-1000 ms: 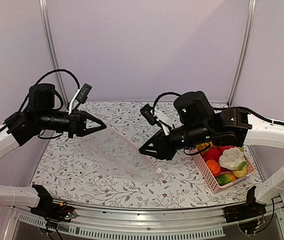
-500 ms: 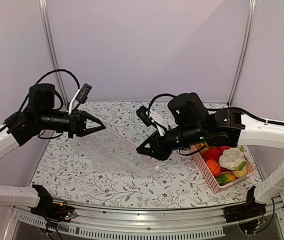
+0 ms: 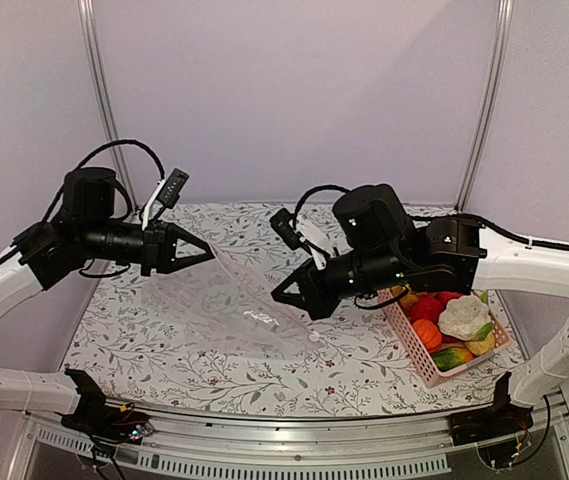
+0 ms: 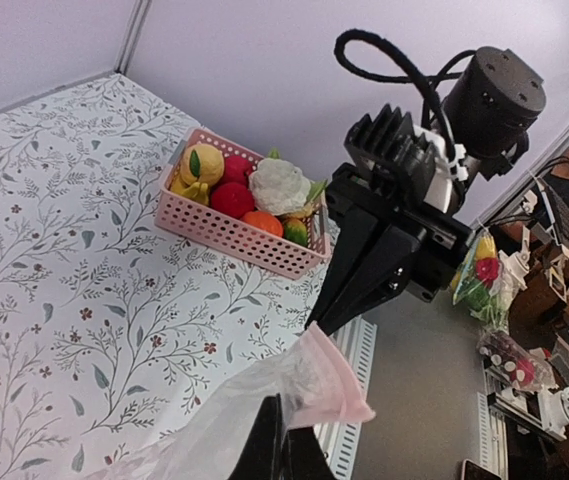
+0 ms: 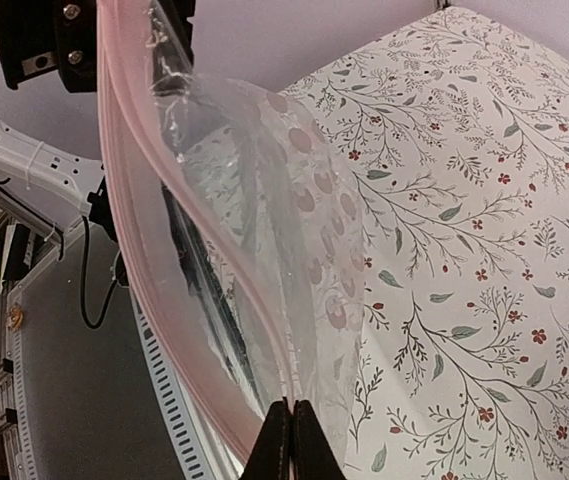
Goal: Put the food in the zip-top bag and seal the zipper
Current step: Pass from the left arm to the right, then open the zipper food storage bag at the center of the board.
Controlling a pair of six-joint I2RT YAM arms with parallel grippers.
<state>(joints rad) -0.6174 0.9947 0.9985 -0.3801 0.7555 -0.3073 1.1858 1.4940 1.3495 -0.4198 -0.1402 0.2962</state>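
Note:
The clear zip-top bag (image 3: 229, 305) hangs stretched between my two grippers above the table. My left gripper (image 3: 208, 254) is shut on one end of its pink zipper strip (image 4: 339, 385), seen close in the left wrist view (image 4: 282, 432). My right gripper (image 3: 276, 296) is shut on the other end of the strip (image 5: 134, 250), seen in the right wrist view (image 5: 291, 422). The mouth gapes slightly in the right wrist view. The food (image 3: 451, 320), red, orange, white cauliflower and yellow pieces, lies in the pink basket (image 3: 416, 362) at the right, also in the left wrist view (image 4: 249, 190). The slider tab is not visible.
The floral tablecloth (image 3: 364, 365) covers the table. The purple back wall and metal frame posts (image 3: 99, 90) enclose it. A metal rail (image 3: 294, 455) runs along the near edge. The basket stands close under my right arm.
My right gripper has moved a little left with the bag's end. My left gripper has shifted slightly right. The bag sags more between them.

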